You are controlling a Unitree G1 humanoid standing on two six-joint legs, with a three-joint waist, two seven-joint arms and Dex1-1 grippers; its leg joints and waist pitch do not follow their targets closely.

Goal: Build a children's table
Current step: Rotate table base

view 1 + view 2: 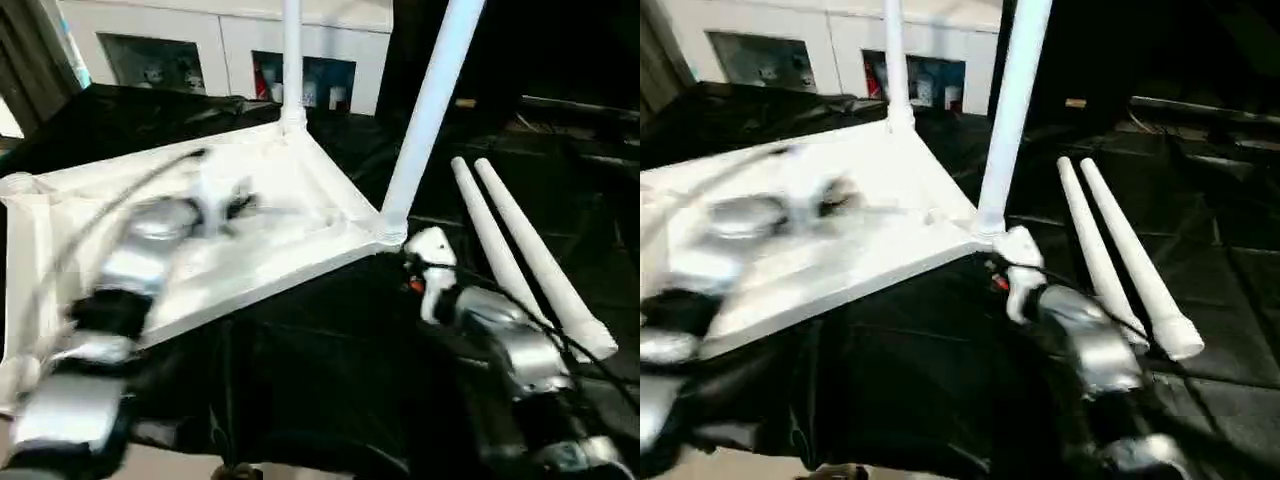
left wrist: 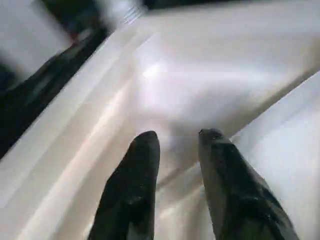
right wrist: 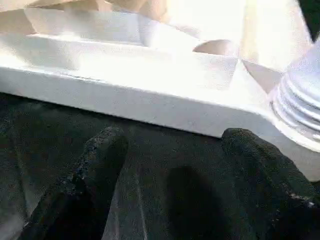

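Across the black-draped work table (image 1: 300, 340) the white table top (image 1: 270, 215) lay underside up, ribs showing, one edge near the cloth's front drop. White cabinets (image 1: 230, 40) stood behind. Two legs (image 1: 425, 115) rose from its far and near right corner sockets; two loose legs (image 1: 520, 250) lay side by side on open cloth further right. Left gripper (image 2: 177, 142) hovered over the ribbed underside, fingers slightly parted, holding nothing. Right gripper (image 3: 172, 140) sat on cloth just beside the top's edge, fingers spread wide, empty.
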